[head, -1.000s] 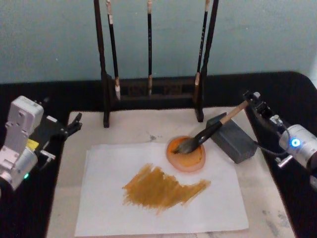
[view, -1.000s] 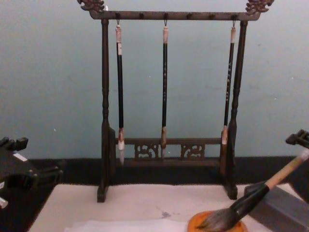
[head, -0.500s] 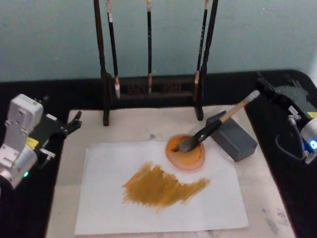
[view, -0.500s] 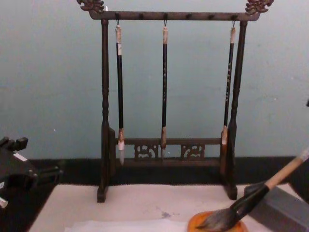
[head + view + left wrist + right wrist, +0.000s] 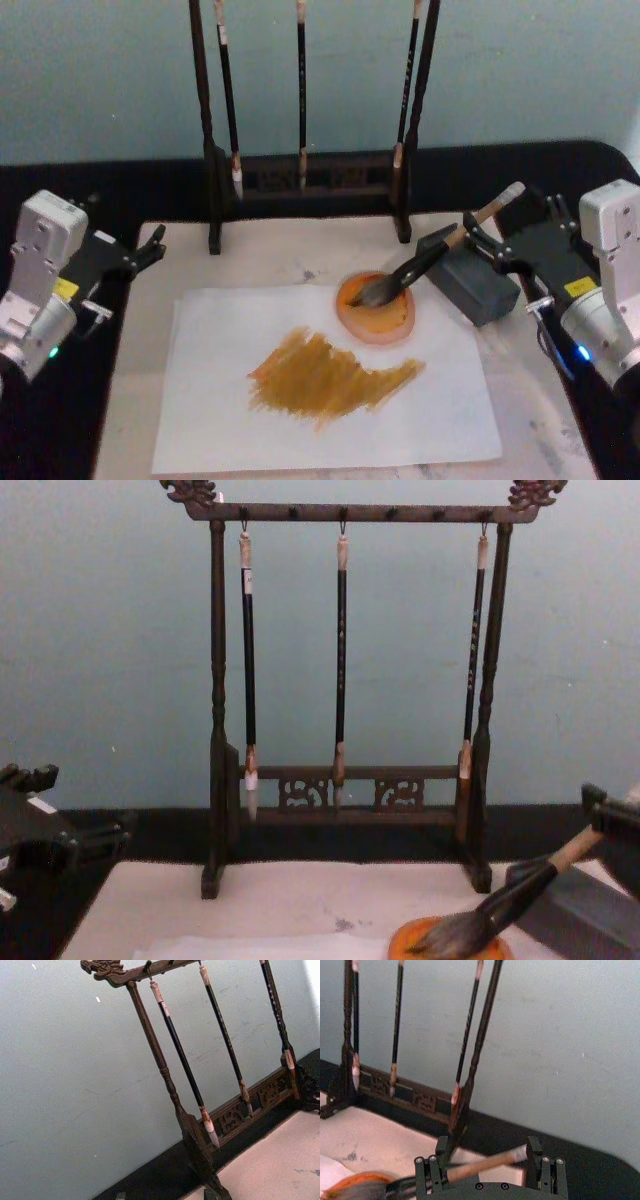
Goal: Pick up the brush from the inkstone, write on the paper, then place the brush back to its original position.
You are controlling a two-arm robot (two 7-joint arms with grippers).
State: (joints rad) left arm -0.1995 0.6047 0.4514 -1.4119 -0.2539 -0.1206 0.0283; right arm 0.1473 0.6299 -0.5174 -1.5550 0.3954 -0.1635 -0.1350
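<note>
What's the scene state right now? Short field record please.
brush: bristles in orange dish, handle leaning on grey inkstone
paper: white sheet with ochre strokes, on beige mat
right gripper: fingers open, straddling brush handle end
left gripper: parked at the mat's left edge
rack: three thin brushes hanging

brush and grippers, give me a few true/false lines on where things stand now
1. The brush leans on the grey block, bristles in the orange dish. True.
2. The right gripper is shut on the brush. False: its fingers are open on either side of the handle.
3. The paper is blank. False: it carries an ochre smear.
4. The left gripper is beside the mat's left edge. True.
5. Three thin brushes hang from the rack. True.
</note>
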